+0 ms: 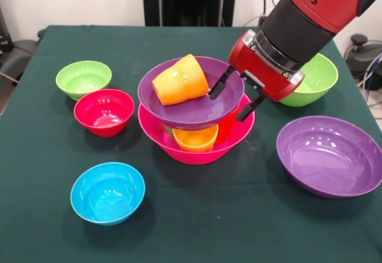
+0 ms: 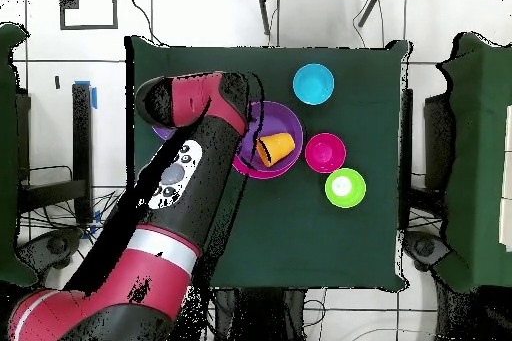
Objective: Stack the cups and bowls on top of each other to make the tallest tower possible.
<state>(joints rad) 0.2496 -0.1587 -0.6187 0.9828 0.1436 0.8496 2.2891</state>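
Observation:
The tower's base, a large hot-pink bowl [image 1: 190, 151], sits mid-table. Inside it stand a yellow-orange cup [image 1: 196, 139], a red-orange cup [image 1: 227, 127] and a sliver of a green cup [image 1: 169, 131]. A wide purple bowl [image 1: 185, 109] [image 2: 283, 117] rests on those cups. An orange cup [image 1: 180, 79] [image 2: 276, 147] lies on its side in that bowl. My gripper [image 1: 234, 98] is open at the purple bowl's right rim, one finger inside the bowl and the other outside, below the rim. In the overhead view the arm hides the gripper.
A small light-green bowl [image 1: 83, 78] [image 2: 345, 187], a red bowl [image 1: 104, 112] [image 2: 325, 152] and a blue bowl [image 1: 107, 192] [image 2: 313, 84] stand left of the stack. A second purple bowl [image 1: 329, 155] and a medium light-green bowl [image 1: 316, 78] stand to the right, under and behind the arm.

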